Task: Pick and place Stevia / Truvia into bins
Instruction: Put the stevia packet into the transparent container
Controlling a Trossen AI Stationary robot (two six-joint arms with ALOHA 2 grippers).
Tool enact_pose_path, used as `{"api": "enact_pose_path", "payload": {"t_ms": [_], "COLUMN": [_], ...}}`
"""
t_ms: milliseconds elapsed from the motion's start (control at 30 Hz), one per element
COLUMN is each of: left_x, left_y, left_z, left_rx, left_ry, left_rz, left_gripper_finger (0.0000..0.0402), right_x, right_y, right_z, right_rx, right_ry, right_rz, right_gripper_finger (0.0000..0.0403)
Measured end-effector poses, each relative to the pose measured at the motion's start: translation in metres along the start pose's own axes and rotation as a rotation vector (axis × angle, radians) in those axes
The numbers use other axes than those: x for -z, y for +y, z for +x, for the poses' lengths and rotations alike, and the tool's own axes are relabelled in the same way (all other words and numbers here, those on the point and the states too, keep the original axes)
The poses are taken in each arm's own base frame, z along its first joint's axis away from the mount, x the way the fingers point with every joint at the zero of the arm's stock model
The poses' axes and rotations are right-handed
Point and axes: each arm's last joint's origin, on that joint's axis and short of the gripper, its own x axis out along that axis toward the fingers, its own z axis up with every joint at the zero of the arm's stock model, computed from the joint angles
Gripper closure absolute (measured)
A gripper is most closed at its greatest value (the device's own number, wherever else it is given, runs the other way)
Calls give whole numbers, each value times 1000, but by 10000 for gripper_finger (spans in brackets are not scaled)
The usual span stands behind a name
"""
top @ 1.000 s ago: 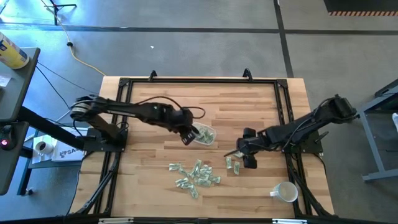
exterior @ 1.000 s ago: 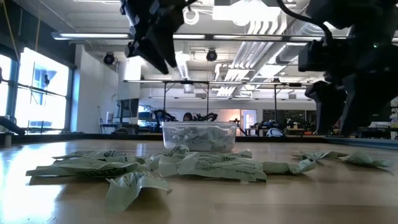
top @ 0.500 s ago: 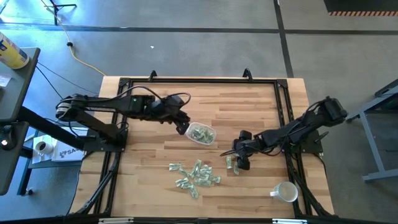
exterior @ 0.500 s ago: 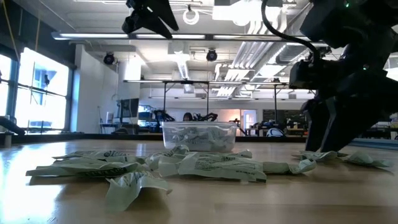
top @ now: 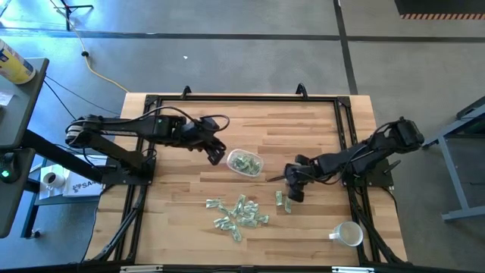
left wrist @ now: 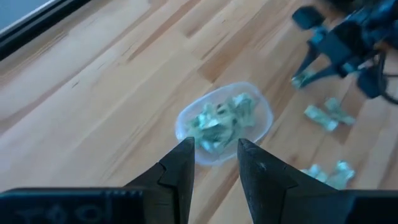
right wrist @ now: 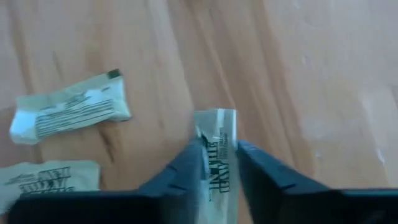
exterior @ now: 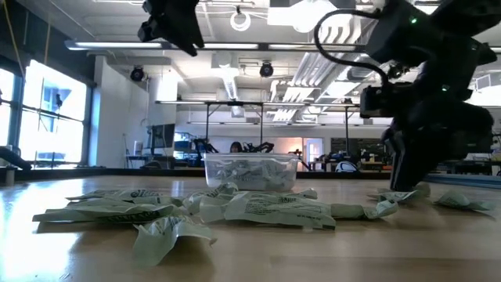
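The bin is a clear oblong tub (top: 245,163) holding several pale green Stevia sachets (left wrist: 221,118). My left gripper (top: 217,156) hangs open just left of the tub, well above the table (exterior: 168,19), with nothing between its fingers (left wrist: 214,165). A loose pile of sachets (top: 239,212) lies nearer the front edge. My right gripper (top: 291,184) is down at the table, right of the tub, shut on one sachet (right wrist: 215,146). Two more sachets (right wrist: 71,115) lie flat beside it. My right gripper pinches one sachet between its two fingers (right wrist: 186,168), which lie along its long sides. The sachet's far end (right wrist: 215,118) sticks out past the fingertips. The fingers slant down toward the table's left. Whether the sachet is clear of the table I cannot tell.
A white mug (top: 348,233) stands near the front right corner. A black frame (top: 242,98) runs round the table's edges. Bare wood lies between the tub and the far edge.
My left gripper has drawn back from over the tub, rising and moving toward the table's left. My right gripper has come down onto the small group of sachets right of the tub and shut on one of them.
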Motion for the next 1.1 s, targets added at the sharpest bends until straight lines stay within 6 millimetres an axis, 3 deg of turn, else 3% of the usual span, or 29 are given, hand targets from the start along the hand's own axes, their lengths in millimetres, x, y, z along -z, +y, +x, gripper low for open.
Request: {"api": "enact_pose_path", "payload": {"t_ms": [67,133,300,533,800,1100], "left_x": [3,8,17,44,76,77], "left_y": [4,9,18,35,54,56], "left_z": [-1,-2,-3,4,10,8], "left_rx": [-54,-118,-237,-241,-179,-156], "left_ry": [16,52,112,107,89,68], "left_rz": [-2,1,-10,-111,-275,-284], "left_gripper_finger": [246,248,255,267,285,291], "right_x": [-7,-19,-72,-138,-169,-175], "right_y": [-4,-8,-20,-44,-45,-43], "right_z": [-2,-6,-30,-63,-43,-41], "right_rx": [2,-2,11,-24,-116,-119], "right_ry": [10,14,-109,-277,-239,-248], "right_rz": [28,43,24,-44,-90,-120], "right_gripper_finger": [373,392,389,392,395,399]}}
